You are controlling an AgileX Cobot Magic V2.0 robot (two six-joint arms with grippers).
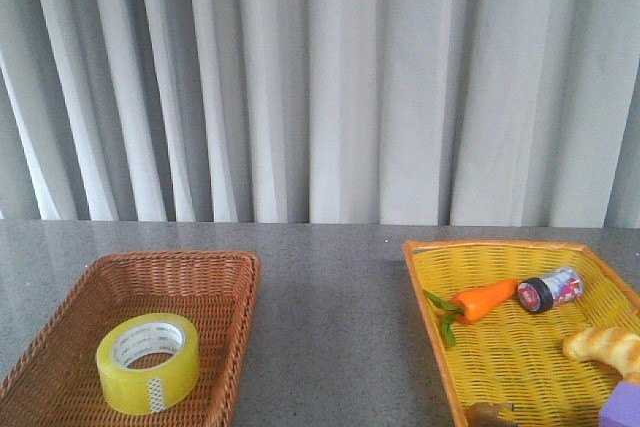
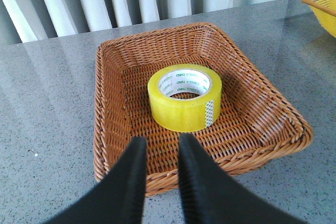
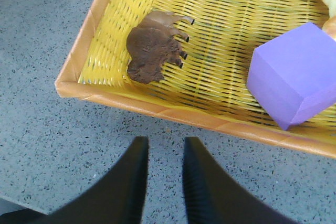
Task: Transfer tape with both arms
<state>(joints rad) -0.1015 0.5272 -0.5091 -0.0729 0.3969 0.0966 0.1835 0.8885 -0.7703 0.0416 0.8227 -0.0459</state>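
The tape (image 1: 147, 362), a wide yellow roll with a white core, lies flat in a brown wicker basket (image 1: 245, 287) at the front left of the table. In the left wrist view the tape (image 2: 184, 98) sits in the middle of the basket (image 2: 100, 129). My left gripper (image 2: 160, 142) is over the basket's near rim, short of the tape, its jaws slightly parted and empty. My right gripper (image 3: 166, 141) hangs over bare table just outside the yellow basket's rim (image 3: 157, 111), jaws parted and empty. Neither arm shows in the front view.
The yellow basket (image 1: 425, 287) at the right holds a carrot (image 1: 485, 299), a black-capped jar (image 1: 548, 290), a bread piece (image 1: 603, 345), a purple block (image 3: 294, 72) and a brown toy animal (image 3: 152, 45). Grey table lies between the baskets; curtains hang behind.
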